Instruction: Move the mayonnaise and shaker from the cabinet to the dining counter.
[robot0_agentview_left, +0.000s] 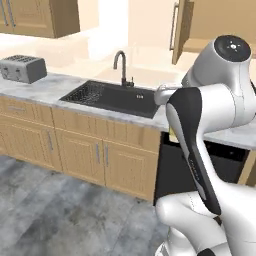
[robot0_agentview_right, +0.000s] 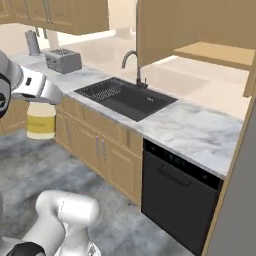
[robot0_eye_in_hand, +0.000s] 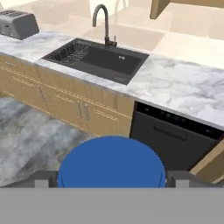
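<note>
My gripper (robot0_eye_in_hand: 111, 180) is shut on the mayonnaise, a pale-yellow jar (robot0_agentview_right: 41, 121) with a blue lid (robot0_eye_in_hand: 111, 162). The dark fingers (robot0_eye_in_hand: 43, 178) press on the lid's two sides. The jar hangs upright in mid-air over the floor, in front of the sink counter and off to its left in the right base view, under the white hand (robot0_agentview_right: 37, 89). The light-wood wall cabinet (robot0_agentview_right: 160, 30) stands open above the counter, and its wooden shelf (robot0_agentview_right: 215, 52) is bare where it shows. The shaker is hidden. The dining counter is out of view.
A narrow marble top (robot0_agentview_right: 190, 130) carries a black sink (robot0_agentview_right: 125, 97) with a dark tap (robot0_agentview_right: 132, 62) and a grey toaster (robot0_agentview_right: 62, 60). Below it are wood doors (robot0_agentview_right: 97, 147) and a black dishwasher (robot0_agentview_right: 177, 192). Grey floor (robot0_eye_in_hand: 30, 135) lies open to the left.
</note>
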